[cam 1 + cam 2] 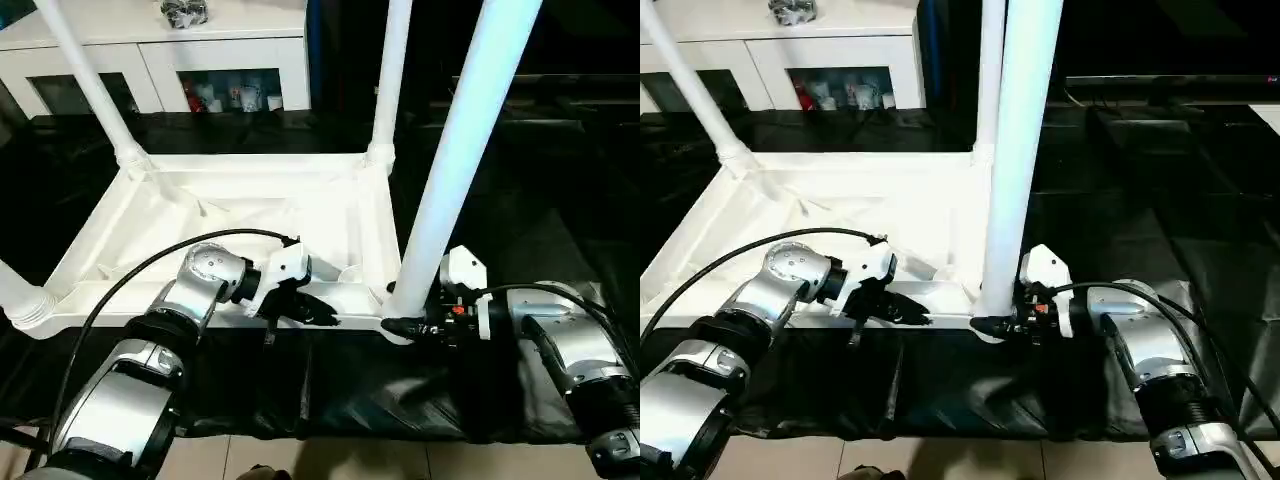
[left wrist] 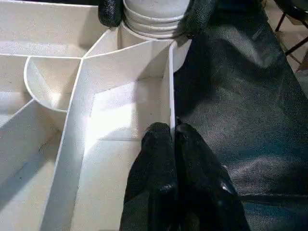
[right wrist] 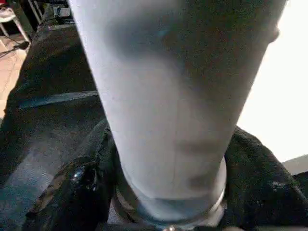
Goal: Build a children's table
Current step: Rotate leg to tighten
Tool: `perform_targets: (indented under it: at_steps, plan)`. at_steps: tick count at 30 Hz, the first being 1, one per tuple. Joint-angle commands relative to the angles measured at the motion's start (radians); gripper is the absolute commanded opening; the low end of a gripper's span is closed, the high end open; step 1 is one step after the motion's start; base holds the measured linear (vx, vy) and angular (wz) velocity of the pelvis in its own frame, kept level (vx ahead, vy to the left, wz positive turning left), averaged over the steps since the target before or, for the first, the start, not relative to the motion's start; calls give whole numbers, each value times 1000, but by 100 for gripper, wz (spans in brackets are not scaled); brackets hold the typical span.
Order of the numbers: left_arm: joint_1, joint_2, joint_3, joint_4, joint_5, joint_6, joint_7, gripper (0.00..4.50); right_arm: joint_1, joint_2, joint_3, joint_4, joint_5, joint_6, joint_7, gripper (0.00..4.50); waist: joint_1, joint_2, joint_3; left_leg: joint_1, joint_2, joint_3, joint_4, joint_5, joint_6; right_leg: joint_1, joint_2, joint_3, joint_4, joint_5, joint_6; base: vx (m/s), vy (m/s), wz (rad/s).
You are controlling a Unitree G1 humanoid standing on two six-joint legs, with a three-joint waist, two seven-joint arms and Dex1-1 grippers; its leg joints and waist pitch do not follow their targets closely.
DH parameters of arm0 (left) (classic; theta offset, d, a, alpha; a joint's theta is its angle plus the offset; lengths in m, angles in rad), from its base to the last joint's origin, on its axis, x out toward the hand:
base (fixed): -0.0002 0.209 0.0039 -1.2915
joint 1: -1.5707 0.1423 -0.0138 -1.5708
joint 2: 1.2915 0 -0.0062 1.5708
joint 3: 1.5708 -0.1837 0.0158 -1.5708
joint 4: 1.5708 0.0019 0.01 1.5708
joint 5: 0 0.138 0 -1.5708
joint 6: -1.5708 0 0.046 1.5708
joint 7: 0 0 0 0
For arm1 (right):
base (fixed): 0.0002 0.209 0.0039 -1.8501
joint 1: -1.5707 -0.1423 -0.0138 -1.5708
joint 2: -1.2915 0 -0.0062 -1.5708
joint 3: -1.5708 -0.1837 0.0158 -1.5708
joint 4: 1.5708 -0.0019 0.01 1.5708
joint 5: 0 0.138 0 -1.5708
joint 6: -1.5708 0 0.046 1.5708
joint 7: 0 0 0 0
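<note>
Lying upside down on a black sheet (image 1: 400,390), the tabletop (image 1: 250,215) shows its ribbed underside, with legs standing in its corner sockets: one at the far left (image 1: 90,85), one at the far right (image 1: 392,75), one at the near left (image 1: 20,290). The left claw (image 1: 322,312) is shut, its black fingers (image 2: 166,159) pinched together over the thin near wall of the tabletop. Further right, the near right leg (image 1: 455,150) rises from its socket, and the right claw (image 1: 398,325) grips its flared base. Behind stands a white cabinet (image 1: 160,60) with small things behind its glass doors.
</note>
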Motion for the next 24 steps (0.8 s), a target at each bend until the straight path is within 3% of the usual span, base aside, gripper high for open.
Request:
perform_targets:
  at_steps: [1,4,9,12,19,20,24]
  plan:
    - [-21,-13,-3,2,-10,4,2,0,-7,41,-17,6,-7,23,-89,271,-2,-17,-65,36,49,-25,-72,-190,101,35,-15,-1,-43,-77,-270,0,0,0]
    - [-27,-36,6,20,0,36,84,0,-9,92,-34,36,-54,23,-248,269,-6,-18,-64,33,48,-25,-75,-194,83,33,-15,-1,-44,-94,-265,0,0,0]
    - [-41,-86,10,55,34,83,254,0,-7,192,-61,80,-109,49,-514,266,-28,-17,-60,38,45,-28,-85,-270,28,28,-13,1,-57,-196,-234,0,0,0]
    - [-40,-167,15,42,46,146,406,0,-10,324,-86,106,-132,82,-762,266,-37,-11,-59,40,43,-30,-90,-300,4,23,-14,4,-63,-230,-214,0,0,0]
    - [-18,-264,1,20,61,181,533,0,-39,417,-52,129,-176,56,-859,266,-45,-6,-55,44,39,-35,-96,-384,-14,16,-11,3,-80,-311,-158,0,0,0]
    - [-12,-273,-6,18,71,182,548,0,-49,429,-51,136,-188,34,-885,301,-45,-7,-55,42,38,-36,-96,-390,-11,17,-12,3,-82,-328,-148,0,0,0]
    - [-8,-266,-7,10,75,182,547,0,-50,426,-70,128,-170,19,-877,344,-45,-6,-56,43,39,-38,-98,-400,-9,14,-12,4,-84,-355,-133,0,0,0]
